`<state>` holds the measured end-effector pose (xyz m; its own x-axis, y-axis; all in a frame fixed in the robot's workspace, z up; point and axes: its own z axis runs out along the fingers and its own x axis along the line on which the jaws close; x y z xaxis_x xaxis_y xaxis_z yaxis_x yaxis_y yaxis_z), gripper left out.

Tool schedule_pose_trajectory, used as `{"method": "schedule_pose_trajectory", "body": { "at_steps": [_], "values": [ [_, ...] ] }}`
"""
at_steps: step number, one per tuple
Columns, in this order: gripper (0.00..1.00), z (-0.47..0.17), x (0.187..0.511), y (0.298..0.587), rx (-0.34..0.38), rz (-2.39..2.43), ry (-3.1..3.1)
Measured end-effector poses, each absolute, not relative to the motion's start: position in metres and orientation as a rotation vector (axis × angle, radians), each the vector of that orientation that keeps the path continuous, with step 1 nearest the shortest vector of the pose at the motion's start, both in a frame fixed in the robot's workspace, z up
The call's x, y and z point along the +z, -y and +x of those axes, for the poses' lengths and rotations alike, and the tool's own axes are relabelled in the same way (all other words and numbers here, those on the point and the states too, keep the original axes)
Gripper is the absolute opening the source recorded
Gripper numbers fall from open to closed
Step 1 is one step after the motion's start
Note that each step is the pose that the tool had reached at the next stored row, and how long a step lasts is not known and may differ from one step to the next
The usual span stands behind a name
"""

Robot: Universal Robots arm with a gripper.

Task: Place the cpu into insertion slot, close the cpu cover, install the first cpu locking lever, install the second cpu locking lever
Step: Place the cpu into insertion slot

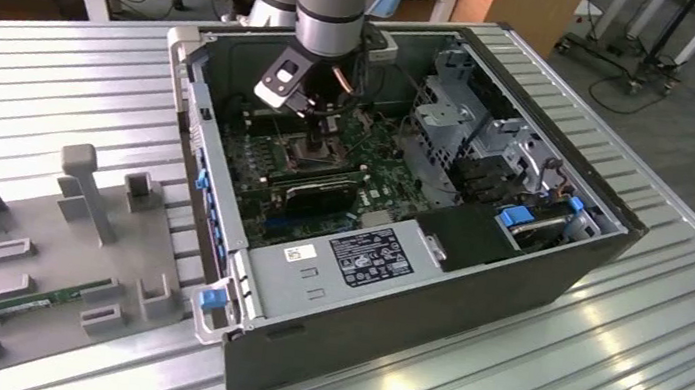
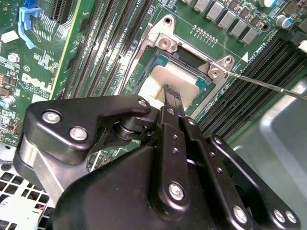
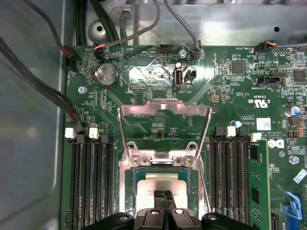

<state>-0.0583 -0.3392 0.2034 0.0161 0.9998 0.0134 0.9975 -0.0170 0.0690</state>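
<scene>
Pinched shut and gripping nothing: claw [image 3: 163, 194], tips down on the chip [image 3: 163, 181] lying in the socket [image 3: 127, 191]. In the exterior view, at ten o'clock from the middle of the case [image 1: 435, 348]. Beside the socket, swung open: cover [image 3: 164, 108].

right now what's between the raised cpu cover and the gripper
In the first wrist view, the cpu sits in the insertion slot, between the raised cpu cover and the gripper.
</scene>
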Motion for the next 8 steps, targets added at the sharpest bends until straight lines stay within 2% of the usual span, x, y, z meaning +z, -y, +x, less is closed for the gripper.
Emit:
{"method": "schedule_pose_trajectory", "body": {
  "at_steps": [8],
  "values": [
    [0.11,-0.0582,0.2017,0.3391,0.091,2.211,-2.174]
  ]
}}
